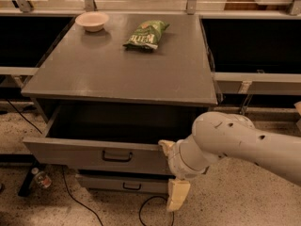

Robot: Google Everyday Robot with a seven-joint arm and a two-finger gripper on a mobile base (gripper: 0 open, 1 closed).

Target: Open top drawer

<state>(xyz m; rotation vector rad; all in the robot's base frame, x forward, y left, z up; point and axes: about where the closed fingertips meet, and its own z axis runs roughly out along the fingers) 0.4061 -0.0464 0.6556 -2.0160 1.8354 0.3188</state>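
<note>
The top drawer is a wide grey drawer with a small black bar handle at its centre. It stands pulled out from the grey cabinet, and its dark inside shows. My gripper is at the right end of the drawer front, on my white arm coming in from the right. Its cream fingers are spread apart: one fingertip touches or nearly touches the drawer's top right edge, and the other hangs below. It holds nothing.
A lower grey drawer with a black handle sits shut under the top one. A pale bowl and a green chip bag lie on the cabinet top. A bottle and black cables lie on the speckled floor.
</note>
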